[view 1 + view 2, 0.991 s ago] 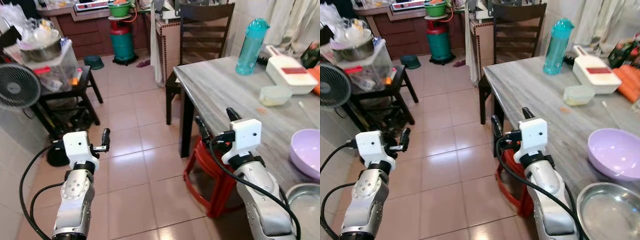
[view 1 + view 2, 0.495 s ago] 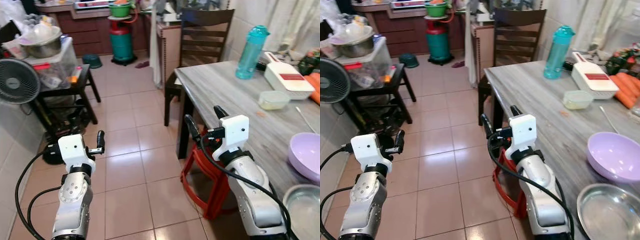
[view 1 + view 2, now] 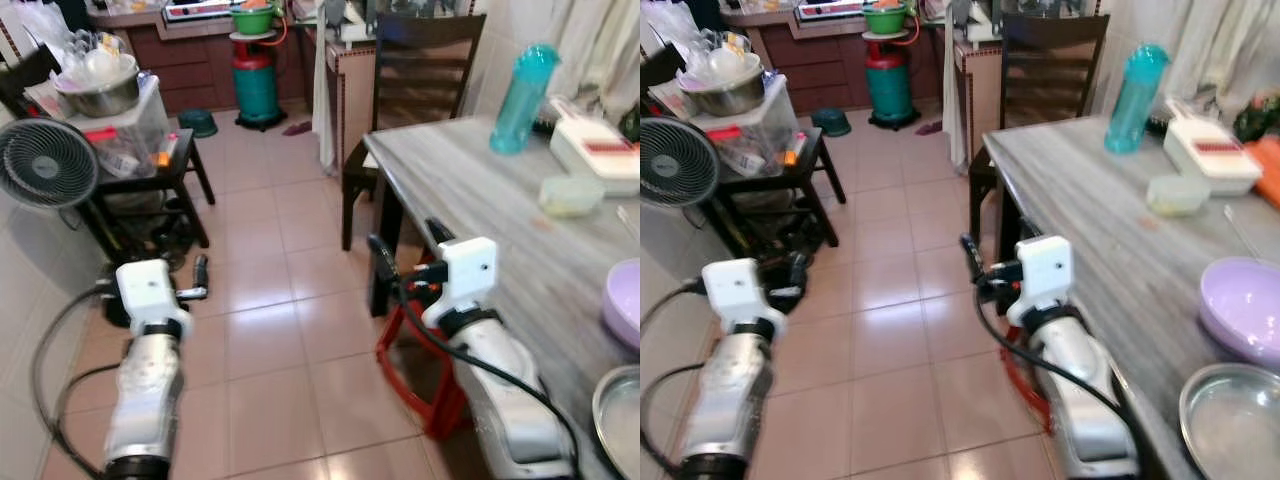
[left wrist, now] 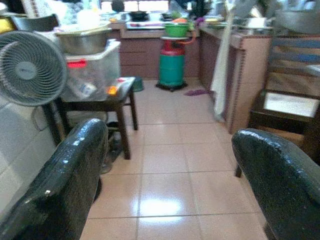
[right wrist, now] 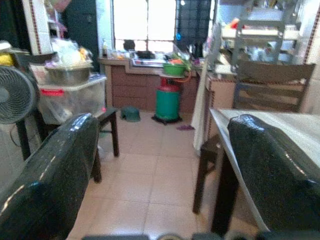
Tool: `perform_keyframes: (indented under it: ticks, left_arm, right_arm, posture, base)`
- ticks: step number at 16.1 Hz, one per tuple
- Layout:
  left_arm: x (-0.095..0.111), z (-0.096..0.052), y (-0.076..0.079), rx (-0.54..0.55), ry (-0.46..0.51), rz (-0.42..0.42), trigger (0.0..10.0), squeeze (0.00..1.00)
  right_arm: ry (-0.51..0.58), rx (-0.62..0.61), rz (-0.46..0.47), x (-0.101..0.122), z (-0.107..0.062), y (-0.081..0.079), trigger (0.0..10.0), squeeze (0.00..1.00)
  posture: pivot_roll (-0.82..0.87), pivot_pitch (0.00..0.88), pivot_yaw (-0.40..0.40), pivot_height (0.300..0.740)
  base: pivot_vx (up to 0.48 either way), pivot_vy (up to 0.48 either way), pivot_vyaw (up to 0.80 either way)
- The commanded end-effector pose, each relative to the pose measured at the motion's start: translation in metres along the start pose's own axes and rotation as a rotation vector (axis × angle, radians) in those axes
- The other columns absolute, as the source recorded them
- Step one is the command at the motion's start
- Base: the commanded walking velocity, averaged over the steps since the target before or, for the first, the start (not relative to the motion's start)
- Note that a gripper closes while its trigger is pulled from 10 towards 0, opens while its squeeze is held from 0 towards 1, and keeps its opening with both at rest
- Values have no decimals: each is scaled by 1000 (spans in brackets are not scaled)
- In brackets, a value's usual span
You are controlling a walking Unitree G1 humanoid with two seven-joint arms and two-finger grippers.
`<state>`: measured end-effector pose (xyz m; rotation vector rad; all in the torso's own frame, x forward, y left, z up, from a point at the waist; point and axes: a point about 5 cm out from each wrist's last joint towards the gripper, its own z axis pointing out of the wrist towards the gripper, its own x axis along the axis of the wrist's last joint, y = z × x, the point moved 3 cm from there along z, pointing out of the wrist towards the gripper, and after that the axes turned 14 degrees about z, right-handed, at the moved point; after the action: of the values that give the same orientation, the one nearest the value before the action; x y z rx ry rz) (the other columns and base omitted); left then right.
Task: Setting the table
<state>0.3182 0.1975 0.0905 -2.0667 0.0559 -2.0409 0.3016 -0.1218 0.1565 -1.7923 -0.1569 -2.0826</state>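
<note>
**A tiled kitchen with a grey table by the wall**

The floor (image 3: 270, 330) is laid in glossy pinkish-tan tiles that catch a patch of light. A grey wood-grain table (image 3: 470, 190) stands on dark legs, with a dark slatted chair (image 3: 415, 60) pushed in at its far end and a red stool (image 3: 420, 360) tucked beneath. Across the floor, a low black side table (image 3: 150, 185) sits beside a round fan (image 3: 40, 178). A green gas cylinder (image 3: 258, 85) stands against brown cabinets (image 3: 205, 70). Bright daylight comes through barred windows (image 5: 162, 22) above the counter.
</note>
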Motion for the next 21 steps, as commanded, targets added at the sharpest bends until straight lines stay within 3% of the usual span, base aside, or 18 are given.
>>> perform_keyframes:
  ticks: [1,4,14,21]
  left_arm:
    - [0,2,-7,7,0,20,10000,0]
    - [0,4,-9,9,0,27,10000,0]
    - [0,8,-9,7,4,38,10000,0]
    - [-15,9,6,-53,-50,-10,10000,0]
  right_arm:
    - [36,10,10,7,3,-5,10000,0]
    - [41,13,10,8,3,-5,10000,0]
    - [43,-3,14,5,6,-4,10000,0]
    - [17,-126,36,-4,8,16,10000,0]
  posture:
    - [-33,0,67,740]
    - [-32,0,68,740]
    - [-26,0,72,740]
    - [-22,0,63,740]
  base:
    - [0,349,0]
    - [0,349,0]
    - [0,392,487]
    - [0,0,0]
